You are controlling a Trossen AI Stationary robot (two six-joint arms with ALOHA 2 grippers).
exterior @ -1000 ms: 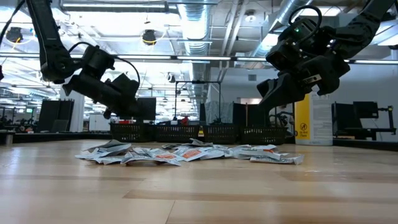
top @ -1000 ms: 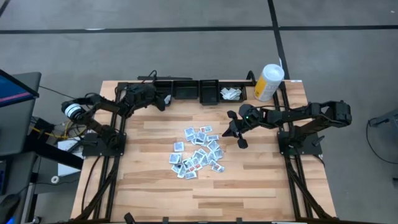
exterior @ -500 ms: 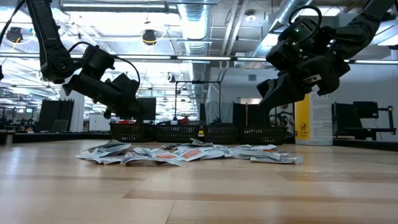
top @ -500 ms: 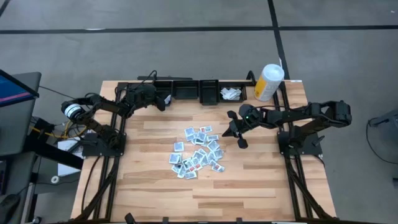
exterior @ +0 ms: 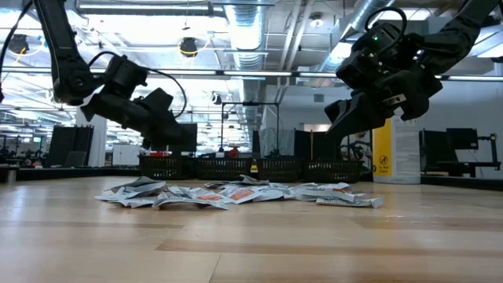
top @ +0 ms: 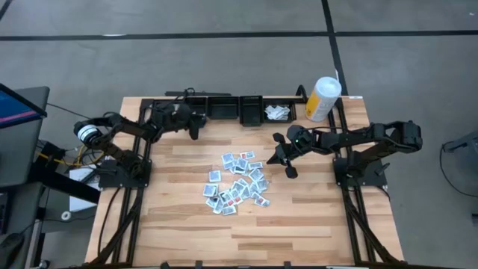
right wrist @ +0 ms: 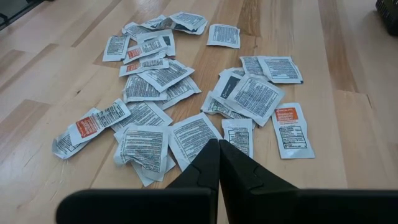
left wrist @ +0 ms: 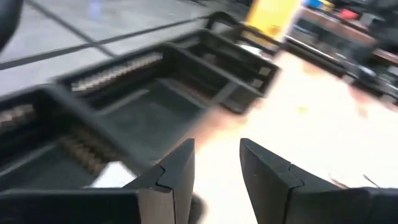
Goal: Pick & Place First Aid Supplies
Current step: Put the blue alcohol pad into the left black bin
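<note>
Left gripper (top: 196, 122) is seen at the back of the table, just in front of the row of black bins (top: 224, 109), with its fingers (left wrist: 177, 171) parted and nothing between them; in its wrist view a white packet (left wrist: 113, 176) lies in the bin compartment just beyond the fingers, so a drop-off is judged to be finished or nearly so. Right gripper (top: 282, 159) is held above the wood at the right edge of the pile of first aid supplies (top: 236, 183), its fingers pressed together and empty. The packets are heaped loosely in the middle of the table (top: 299, 217), many overlapping, and a few more are seen in the right-hand bin (top: 277, 112) beside the white-and-yellow canister (top: 323, 98). For the step to be done well, a packet lying alone at the pile's edge, such as the orange-marked one (right wrist: 289, 129) nearest the right gripper, should be chosen over an overlapped one. The fingers must be opened before descent, and one edge should be pinched squarely so that neighbours are not dragged along.
</note>
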